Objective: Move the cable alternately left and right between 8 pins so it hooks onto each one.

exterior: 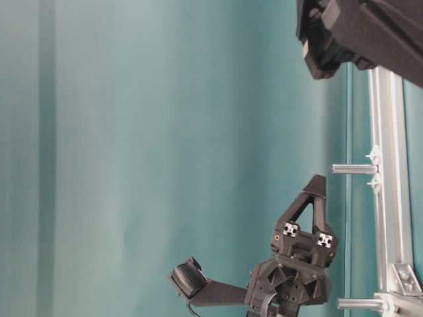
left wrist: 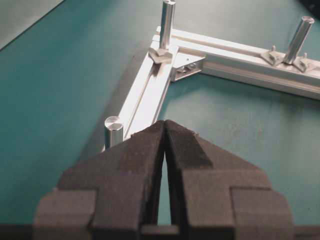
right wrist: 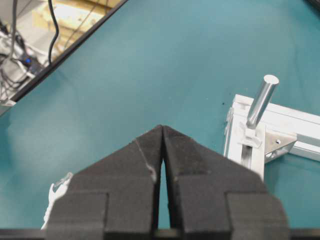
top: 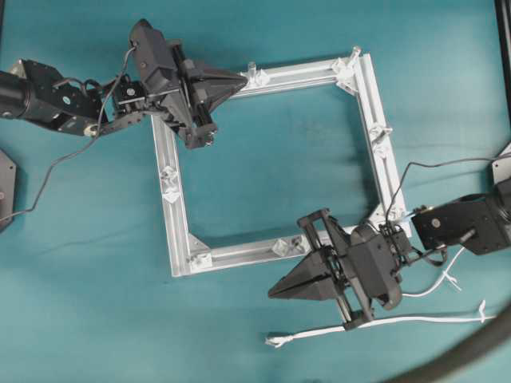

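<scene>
The white cable [top: 423,319] lies loose on the teal table below the square frame, its frayed end at the left and a knotted end at the right. No gripper holds it. My right gripper [top: 271,294] is shut and empty just above the cable's left part, near the frame's bottom bar. In the right wrist view the cable's end [right wrist: 56,194] shows at lower left and one pin [right wrist: 262,100] stands to the right. My left gripper [top: 243,78] is shut and empty at the frame's top-left corner, next to a pin [left wrist: 114,131]. Other pins [top: 382,132] stand round the frame.
The aluminium frame [top: 180,219] sits mid-table with upright pins along its bars [exterior: 353,169]. A thick dark hose [top: 463,351] curves across the bottom right corner. Thin dark robot wires [top: 48,171] trail from both arms.
</scene>
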Controlling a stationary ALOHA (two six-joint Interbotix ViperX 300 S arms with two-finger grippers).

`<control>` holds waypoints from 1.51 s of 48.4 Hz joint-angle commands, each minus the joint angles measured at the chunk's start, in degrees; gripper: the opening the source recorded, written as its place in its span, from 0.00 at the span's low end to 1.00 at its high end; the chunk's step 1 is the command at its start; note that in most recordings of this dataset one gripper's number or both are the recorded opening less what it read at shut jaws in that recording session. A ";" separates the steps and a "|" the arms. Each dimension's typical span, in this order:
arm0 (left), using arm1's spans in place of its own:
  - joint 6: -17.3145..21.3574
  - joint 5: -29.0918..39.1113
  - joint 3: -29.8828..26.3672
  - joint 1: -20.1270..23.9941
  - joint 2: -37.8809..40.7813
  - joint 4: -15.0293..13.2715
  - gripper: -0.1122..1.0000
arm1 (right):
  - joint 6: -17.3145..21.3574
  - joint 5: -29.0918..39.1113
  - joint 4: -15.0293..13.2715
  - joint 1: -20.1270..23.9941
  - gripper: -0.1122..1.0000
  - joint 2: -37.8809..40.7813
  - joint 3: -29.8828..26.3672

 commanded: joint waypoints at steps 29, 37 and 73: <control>4.57 24.52 1.41 -3.16 -26.98 2.81 0.16 | 9.49 36.04 0.09 7.47 0.10 -4.22 -10.55; 4.39 28.56 4.57 -4.48 -32.17 2.55 0.34 | 14.85 39.20 0.00 7.56 0.10 -1.05 -13.54; 4.48 36.04 13.97 -6.06 -45.00 2.55 0.59 | 27.69 40.52 0.09 9.76 0.51 9.84 -19.95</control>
